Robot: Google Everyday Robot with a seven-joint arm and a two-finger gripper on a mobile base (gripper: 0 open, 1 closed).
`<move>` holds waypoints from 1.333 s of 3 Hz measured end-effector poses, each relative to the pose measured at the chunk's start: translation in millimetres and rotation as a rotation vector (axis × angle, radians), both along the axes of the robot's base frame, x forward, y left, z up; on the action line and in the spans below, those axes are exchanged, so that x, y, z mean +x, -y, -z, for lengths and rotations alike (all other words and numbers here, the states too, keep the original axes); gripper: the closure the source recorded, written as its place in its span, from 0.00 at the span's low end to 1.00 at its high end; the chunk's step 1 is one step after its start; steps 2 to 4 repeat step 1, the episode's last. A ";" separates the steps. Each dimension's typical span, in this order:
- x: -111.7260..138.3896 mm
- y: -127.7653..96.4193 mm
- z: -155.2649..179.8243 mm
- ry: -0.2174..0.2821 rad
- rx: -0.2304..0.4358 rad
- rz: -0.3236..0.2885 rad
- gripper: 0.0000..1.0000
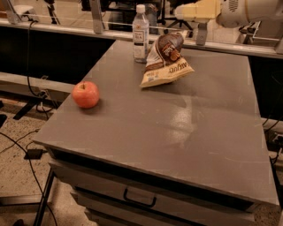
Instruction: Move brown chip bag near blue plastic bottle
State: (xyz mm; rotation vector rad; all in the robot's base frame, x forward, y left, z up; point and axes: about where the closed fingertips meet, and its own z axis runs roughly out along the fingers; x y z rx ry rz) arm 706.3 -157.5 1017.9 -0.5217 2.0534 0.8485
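Nearest, below the front lip of the grey table, a drawer handle. Further in, on the left, an apple, well apart from everything else and of no concern here.

Beyond that, toward the far side, the bag. Resting on the table, tilted, with the lettered bottom edge splayed to the near left and the dark top propped up toward the far right. Long axis roughly near-left to far-right, not aimed at the bottle. Just beside that bottle on its right, upper corner close to its lower half; touching or a hair apart, cannot tell. Bottle itself upright at the far left of the table, cap on.

Farthest and highest, the gripper. Up at the top edge of the view, above and behind the table's far side, pointing left, clear of the bag, with nothing seen in it. Spread or pressed together: cannot tell.

Judging from this, the bag lies below the gripper, to its left and toward the camera. Any return would mean coming down and forward, meeting the raised top end first. Likely no need, since the bag sits beside the bottle and the task looks done or nearly so.
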 end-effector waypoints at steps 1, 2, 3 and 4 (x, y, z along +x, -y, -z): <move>3.0 6.3 -12.0 0.034 0.011 0.032 0.00; 3.0 6.3 -12.0 0.034 0.011 0.032 0.00; 3.0 6.3 -12.0 0.034 0.011 0.032 0.00; 3.0 6.3 -12.0 0.034 0.011 0.032 0.00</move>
